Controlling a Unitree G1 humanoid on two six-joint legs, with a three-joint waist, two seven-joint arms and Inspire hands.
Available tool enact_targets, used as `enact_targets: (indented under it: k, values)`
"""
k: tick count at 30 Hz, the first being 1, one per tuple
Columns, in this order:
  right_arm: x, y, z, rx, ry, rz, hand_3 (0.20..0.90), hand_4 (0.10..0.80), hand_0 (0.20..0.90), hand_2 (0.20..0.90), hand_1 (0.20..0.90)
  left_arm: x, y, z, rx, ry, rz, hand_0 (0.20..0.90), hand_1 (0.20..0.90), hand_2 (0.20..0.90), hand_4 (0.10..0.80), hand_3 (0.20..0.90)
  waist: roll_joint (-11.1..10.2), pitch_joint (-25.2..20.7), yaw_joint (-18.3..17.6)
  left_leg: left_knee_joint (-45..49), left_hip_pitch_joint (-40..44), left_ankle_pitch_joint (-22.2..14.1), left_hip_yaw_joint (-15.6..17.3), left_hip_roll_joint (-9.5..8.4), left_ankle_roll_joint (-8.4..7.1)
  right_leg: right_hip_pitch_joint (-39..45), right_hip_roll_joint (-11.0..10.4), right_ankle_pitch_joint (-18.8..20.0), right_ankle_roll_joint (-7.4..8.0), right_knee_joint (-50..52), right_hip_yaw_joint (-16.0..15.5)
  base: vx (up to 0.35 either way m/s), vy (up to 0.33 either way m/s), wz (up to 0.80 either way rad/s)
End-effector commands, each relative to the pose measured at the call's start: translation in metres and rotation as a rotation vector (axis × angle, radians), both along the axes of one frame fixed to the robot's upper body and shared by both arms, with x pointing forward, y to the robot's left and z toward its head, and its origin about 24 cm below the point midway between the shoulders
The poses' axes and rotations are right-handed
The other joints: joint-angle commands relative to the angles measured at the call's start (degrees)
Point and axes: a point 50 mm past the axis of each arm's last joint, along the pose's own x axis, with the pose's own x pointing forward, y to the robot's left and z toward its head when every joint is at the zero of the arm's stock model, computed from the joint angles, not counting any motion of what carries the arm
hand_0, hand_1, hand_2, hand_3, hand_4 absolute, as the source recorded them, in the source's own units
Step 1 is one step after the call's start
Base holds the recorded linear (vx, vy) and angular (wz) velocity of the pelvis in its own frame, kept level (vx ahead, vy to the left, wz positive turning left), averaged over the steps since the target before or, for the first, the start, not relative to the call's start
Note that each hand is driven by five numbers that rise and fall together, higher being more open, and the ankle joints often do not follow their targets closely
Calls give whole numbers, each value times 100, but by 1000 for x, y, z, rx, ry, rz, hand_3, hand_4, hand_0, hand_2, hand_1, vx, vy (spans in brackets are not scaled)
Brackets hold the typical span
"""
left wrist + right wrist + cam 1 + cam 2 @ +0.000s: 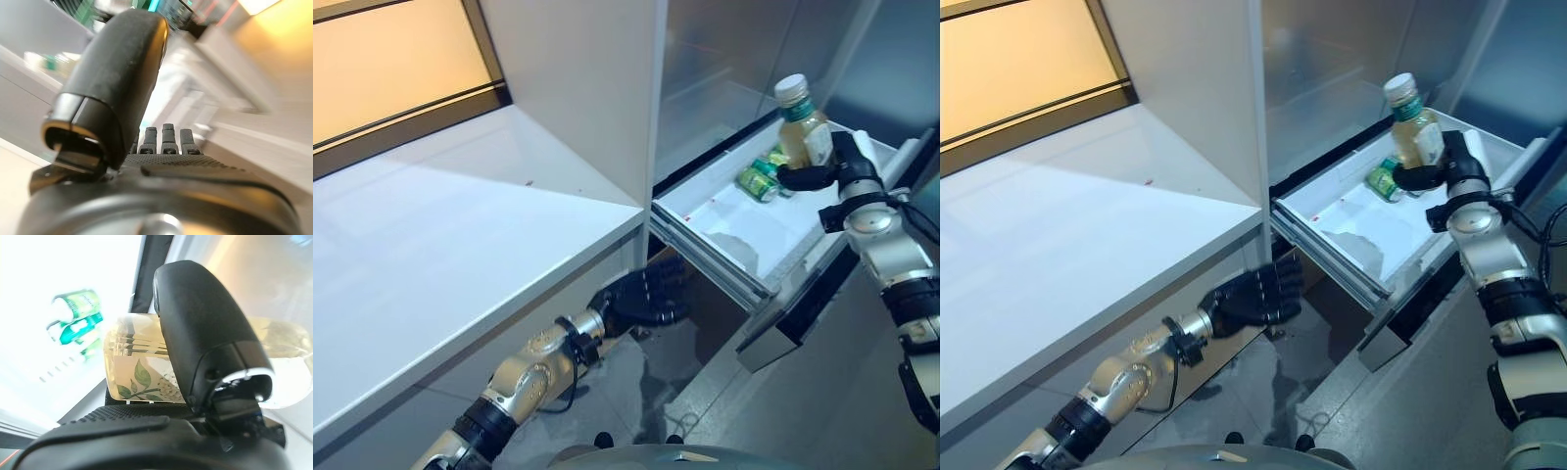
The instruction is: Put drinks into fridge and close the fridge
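Above the pulled-out fridge drawer (724,235): pale drink bottle (803,132), upright, gripped by right hand (832,171) fingers, poised for lowering beside green cans (760,178) already inside; left hand (641,299) relaxed open below white table (440,255), moving over grey floor (1410,421).
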Motion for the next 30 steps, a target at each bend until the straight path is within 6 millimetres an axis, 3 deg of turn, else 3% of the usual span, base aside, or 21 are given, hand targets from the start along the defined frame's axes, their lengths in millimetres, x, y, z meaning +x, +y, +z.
enact_targets:
  k: [1,6,9,12,18,21,24,30]
  values:
    - [4,7,123,-100,-374,72,200,100,300,300,300,-4,-9,2,-29,-46,-106,900,900,900,800,900,-356,-628,330,8,-214,-290,-170,-64,-21,-44,-270,-79,323,127,-461,13,1,18]
    - [10,-10,96,-103,-173,6,200,100,300,300,300,-17,9,-36,121,68,-64,900,900,900,800,900,-364,-530,454,8,-310,-215,-223,-40,-63,-60,-280,-57,314,101,-573,21,-10,25]
    - [11,-22,77,-18,-91,-60,200,100,300,300,300,-24,21,-59,235,113,-28,900,900,900,800,900,-369,-400,549,8,-403,-167,-264,-27,-79,-124,-278,-47,301,109,-616,-14,-25,17]
    - [11,-31,57,-13,2,-128,200,100,300,300,300,-25,30,-72,341,127,-1,900,900,900,800,900,-354,-248,647,8,-545,-104,-300,-19,-79,-241,-284,-32,289,131,-645,-69,-39,21]
    - [9,-35,31,69,73,-200,200,100,300,300,300,-11,50,-80,518,82,91,900,900,900,800,900,-297,239,704,43,-887,-14,-353,4,-55,-605,-271,33,269,220,-620,-162,-59,11]
    - [8,-34,14,79,119,-202,200,100,300,300,300,-5,68,-85,687,32,152,900,900,900,800,900,-256,487,700,81,-995,2,-346,8,-36,-722,-278,49,252,263,-615,-97,-50,3]
    - [5,-33,-1,89,162,-195,200,100,300,300,300,-12,92,-94,816,77,224,900,900,900,800,900,-218,616,673,113,-1009,-3,-320,13,-38,-754,-294,60,261,281,-598,0,0,0]
    - [6,-33,0,45,200,-189,200,100,300,300,300,-27,119,-106,939,192,319,900,900,900,800,900,-81,850,650,155,-1149,18,-306,9,-56,-917,-315,89,262,306,-552,-58,12,-5]
